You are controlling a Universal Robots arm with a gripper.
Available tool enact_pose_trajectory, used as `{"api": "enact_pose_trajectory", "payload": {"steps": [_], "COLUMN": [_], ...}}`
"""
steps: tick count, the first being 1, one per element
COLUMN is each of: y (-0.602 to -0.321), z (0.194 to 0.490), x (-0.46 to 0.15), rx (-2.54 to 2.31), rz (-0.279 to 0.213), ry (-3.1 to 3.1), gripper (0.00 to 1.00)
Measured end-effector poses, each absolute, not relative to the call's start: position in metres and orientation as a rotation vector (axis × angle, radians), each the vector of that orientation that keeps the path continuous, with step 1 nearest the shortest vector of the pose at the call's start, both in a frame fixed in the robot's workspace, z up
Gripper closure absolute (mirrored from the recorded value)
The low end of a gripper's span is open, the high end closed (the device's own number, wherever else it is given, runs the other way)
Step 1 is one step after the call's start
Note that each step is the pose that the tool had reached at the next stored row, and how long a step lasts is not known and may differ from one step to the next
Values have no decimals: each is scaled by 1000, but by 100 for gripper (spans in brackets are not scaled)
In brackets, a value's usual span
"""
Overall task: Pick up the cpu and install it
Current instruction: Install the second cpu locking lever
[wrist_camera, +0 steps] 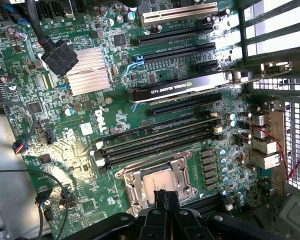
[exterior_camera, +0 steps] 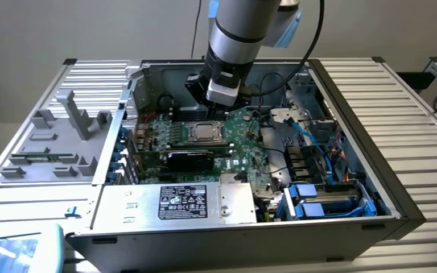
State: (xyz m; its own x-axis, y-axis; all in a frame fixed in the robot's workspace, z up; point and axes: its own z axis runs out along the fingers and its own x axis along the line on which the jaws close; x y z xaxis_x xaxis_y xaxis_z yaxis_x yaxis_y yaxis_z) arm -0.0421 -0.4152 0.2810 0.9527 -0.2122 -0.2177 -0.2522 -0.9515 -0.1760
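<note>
1. An open computer case lies on its side on a ribbed metal table, and the arm reaches down into it from above.
2. The claw hangs over the green motherboard, toward the far wall of the case.
3. In the wrist view the claw shows its dark fingertips pressed together with no gap, and nothing is gripped between them.
4. The cpu sits flat in its socket on the board, silver top facing up.
5. From the exterior view the cpu lies just below the claw's tip and a little toward the exterior view's left; I cannot tell whether the two touch.
6. In the wrist view the cpu lies inside the metal socket frame, and the closed fingertips overlap its near edge.
7. Next to the socket runs a row of black memory slots.
8. Beyond those stands a black graphics card in its slot.
9. A finned silver heatsink sits further along the board, with a black cable plug lying partly over it.
10. A silver box with a label fills the near side of the case.
11. A grey plastic fixture rests on the table at the exterior view's left.
</note>
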Motion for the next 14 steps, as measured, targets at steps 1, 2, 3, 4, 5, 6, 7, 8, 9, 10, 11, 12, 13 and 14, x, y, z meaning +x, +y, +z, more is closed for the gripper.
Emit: {"api": "enact_pose_trajectory", "payload": {"steps": [1, 2, 3, 4, 5, 6, 7, 8, 9, 10, 11, 12, 13, 14], "y": [-415, -415, -415, -415, -415, -414, -414, -414, -414, -414, -414, -414, -413, -412], "z": [281, 281, 281, 281, 281, 282, 282, 282, 282, 283, 283, 283, 283, 284], "x": [-42, -42, -42, -42, -42, -42, -42, -42, -41, -41, -41, -41, -41, -41], "rx": [-2903, -2903, -2904, -2905, -2906, -2906, -2907, -2907, -2907, -2907, -2908, -2910, -2913, -2919], "rz": [291, 291, 291, 287, 271, 256, 244, 234, 224, 212, 202, 194, 184, 174], "ry": [349, 349, 349, 348, 346, 345, 343, 342, 341, 339, 338, 338, 337, 337], "gripper": [88, 88, 88, 88, 88, 88, 88, 88, 88, 88, 88, 88, 88, 88]}}
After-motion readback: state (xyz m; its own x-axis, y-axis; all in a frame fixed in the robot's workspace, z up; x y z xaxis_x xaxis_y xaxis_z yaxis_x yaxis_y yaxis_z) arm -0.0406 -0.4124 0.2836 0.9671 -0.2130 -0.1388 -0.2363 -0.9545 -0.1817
